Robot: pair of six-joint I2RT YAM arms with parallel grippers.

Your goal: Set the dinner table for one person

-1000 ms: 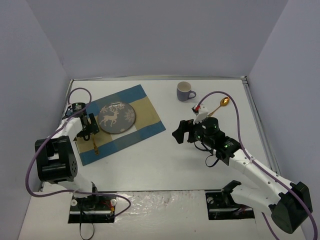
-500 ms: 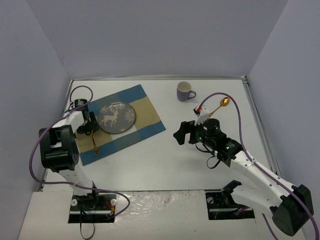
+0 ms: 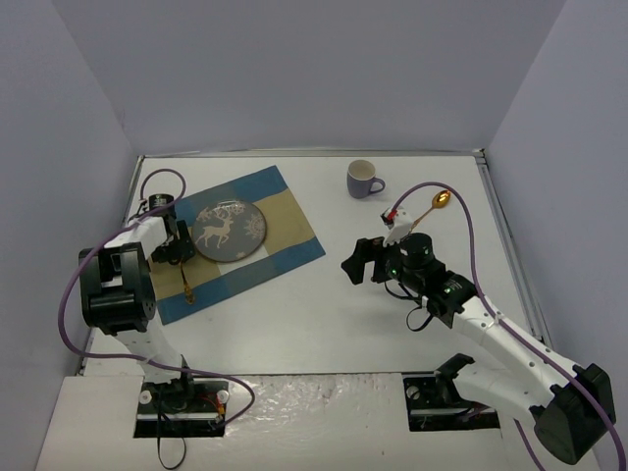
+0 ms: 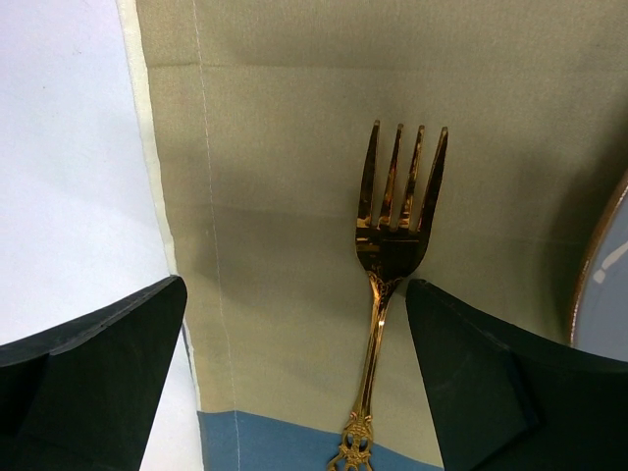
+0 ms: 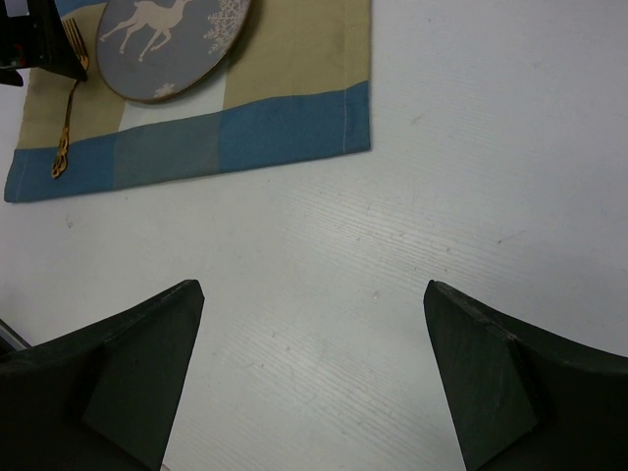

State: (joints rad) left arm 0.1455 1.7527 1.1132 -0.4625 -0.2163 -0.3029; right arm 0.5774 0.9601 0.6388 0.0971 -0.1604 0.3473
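Note:
The white dinner table (image 3: 324,304) carries a blue-and-tan checked placemat (image 3: 285,235). On the placemat lies a grey plate with a white deer (image 3: 228,232). A gold fork (image 4: 391,245) lies flat on the placemat left of the plate; it also shows in the top view (image 3: 185,279). My left gripper (image 4: 294,373) is open over the fork's handle, its fingers either side and not touching. My right gripper (image 5: 314,373) is open and empty above bare table near the middle (image 3: 361,263). A gold spoon (image 3: 432,206) lies at the right. A grey mug (image 3: 364,179) stands at the back.
Grey walls close in the table on three sides. The placemat's corner (image 5: 334,108) and the plate (image 5: 167,39) show at the top left of the right wrist view. A purple cable (image 3: 461,226) loops over the right arm.
The left gripper has shifted slightly along the fork on the placemat. The right arm has edged a little to the right. The fork has not moved.

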